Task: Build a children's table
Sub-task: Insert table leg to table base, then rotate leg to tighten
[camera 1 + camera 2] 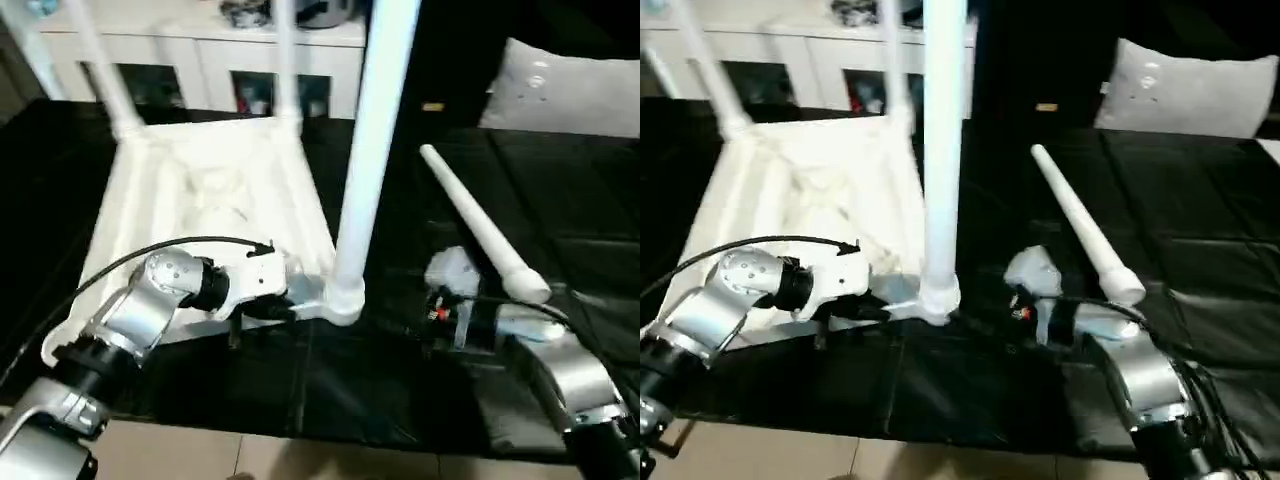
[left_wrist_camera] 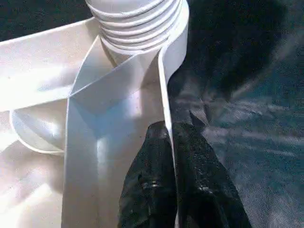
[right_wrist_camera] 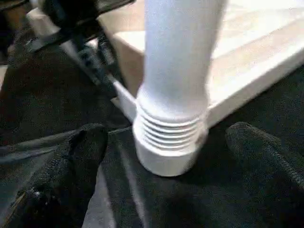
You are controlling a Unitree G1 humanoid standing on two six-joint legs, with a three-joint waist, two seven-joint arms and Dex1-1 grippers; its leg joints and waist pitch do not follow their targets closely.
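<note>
Tabletop [image 1: 215, 190]: we count one, white plastic, lying upside down on the black mat [image 1: 330, 385], underside and raised rim facing up.
Legs standing: we count three upright in corner sockets. Two far ones [image 1: 100, 65] and [image 1: 285, 60] rise out of the top of the head view. One near leg [image 1: 365, 150] stands at the corner closest to us.
Near leg base: threaded end [image 3: 168, 137] sits in the round corner socket [image 3: 166, 161]; several thread ridges are still exposed above the socket.
Loose leg [image 1: 480, 225]: one, lying flat on the mat to the right of the tabletop, apart from it, thick end toward us.
Total legs: four, three mounted, one loose.
Left gripper [image 2: 172, 142]: clamped narrow on the tabletop's raised rim [image 2: 164, 80], one black finger on each side of the thin wall, just beside the near leg's socket.
Right gripper [image 3: 164, 142]: spread wide, holding nothing. Its two black fingers [image 3: 71, 161] flank the near leg's base with a gap on each side, touching neither leg nor socket as far as we can see.
Right arm [image 1: 560, 370]: low over the mat, right of the near corner, with the loose leg's thick end just above it in the head view.
Pillow-like bag [image 1: 565, 90]: one, grey-white, at the far right.
White cabinet [image 1: 200, 60]: one, behind the tabletop; contents too blurred to tell.
</note>
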